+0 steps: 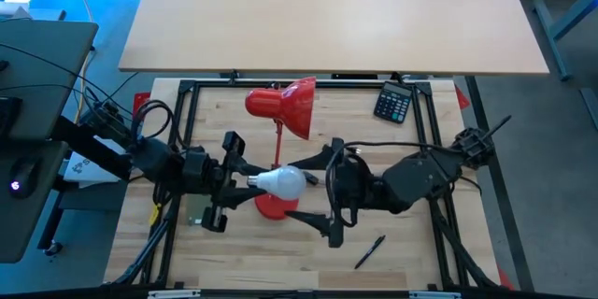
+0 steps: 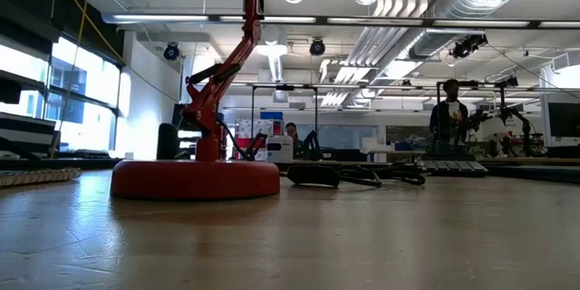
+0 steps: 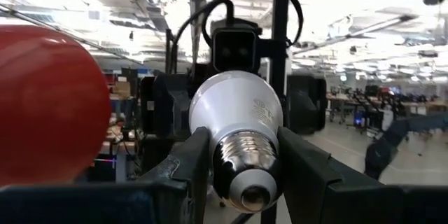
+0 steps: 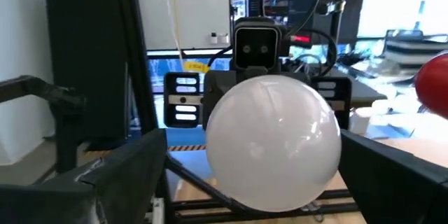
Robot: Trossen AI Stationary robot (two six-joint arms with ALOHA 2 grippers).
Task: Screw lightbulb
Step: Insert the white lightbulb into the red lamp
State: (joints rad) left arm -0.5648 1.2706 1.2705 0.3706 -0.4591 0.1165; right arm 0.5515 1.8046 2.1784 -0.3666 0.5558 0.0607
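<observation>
The lightbulb is held horizontally at frame centre of the high view, above the red lamp base. The left gripper is clamped on the white body just beyond the threaded base, fingers closed against it. The right gripper is positioned around the globe with fingers spread wide, apparently not gripping. The step is judged to be a hand-over or regrasp. Next, the bulb must be aligned with the socket in the lamp shade.
</observation>
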